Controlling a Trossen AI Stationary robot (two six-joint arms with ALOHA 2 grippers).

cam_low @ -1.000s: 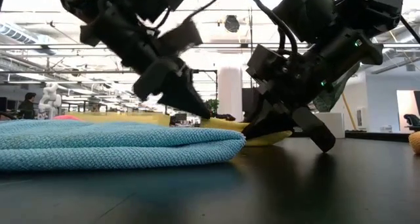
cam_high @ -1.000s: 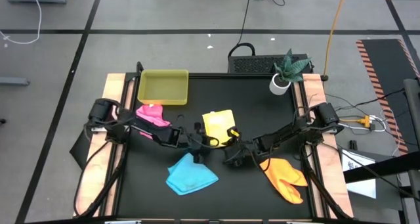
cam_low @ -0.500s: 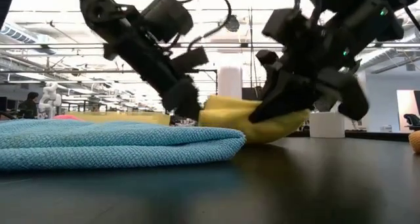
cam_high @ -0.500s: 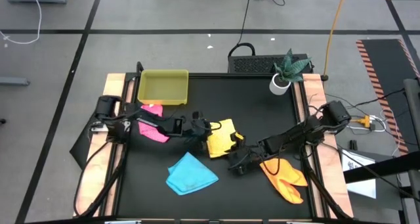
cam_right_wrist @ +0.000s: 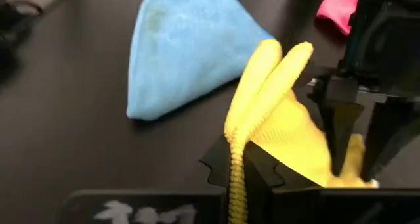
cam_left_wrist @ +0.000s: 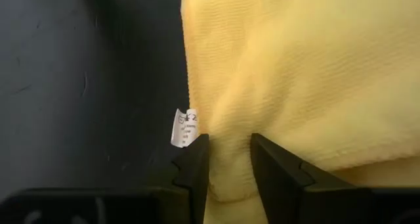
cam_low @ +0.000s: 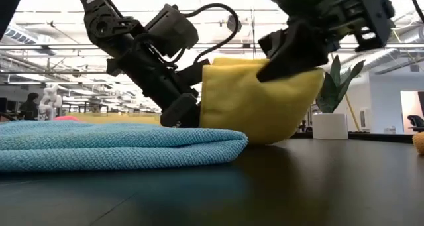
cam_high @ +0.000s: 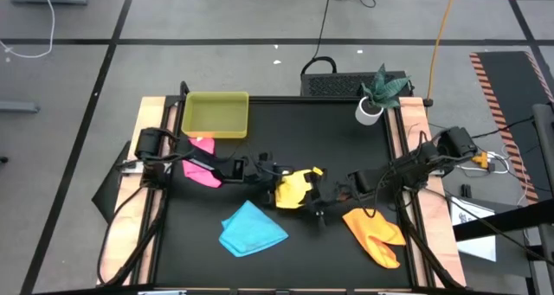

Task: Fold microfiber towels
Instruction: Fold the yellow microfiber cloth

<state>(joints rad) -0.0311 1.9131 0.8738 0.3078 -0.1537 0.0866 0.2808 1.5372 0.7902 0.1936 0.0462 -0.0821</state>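
- The yellow towel (cam_high: 293,189) is held up off the surface (cam_high: 346,139) at its middle, gathered between the two pincers, with its lower bulge resting on the surface in the low view.
- The left pincer (cam_left_wrist: 228,159) is seen in its wrist view open over a fold of the yellow towel near the white label (cam_left_wrist: 184,127); the fingers stand well apart, so the cloth is judged not gripped.
- The right pincer (cam_right_wrist: 246,178) is clamped tight on a doubled edge of the same towel, which stands up out of its fingers as two stacked layers.
- The towel's long axis is judged to run from one pincer to the other, the left pincer at the near-left end and the right pincer at the raised opposite end, higher in the low view.
- The coming move is judged to turn on that span: the raised edge would have to be carried over toward the left pincer's side for the halves to meet.
- The sky blue towel (cam_high: 251,228) lies just in front of the left pincer, the pink towel (cam_high: 201,161) behind its arm, the orange towel (cam_high: 376,234) beside the right arm.
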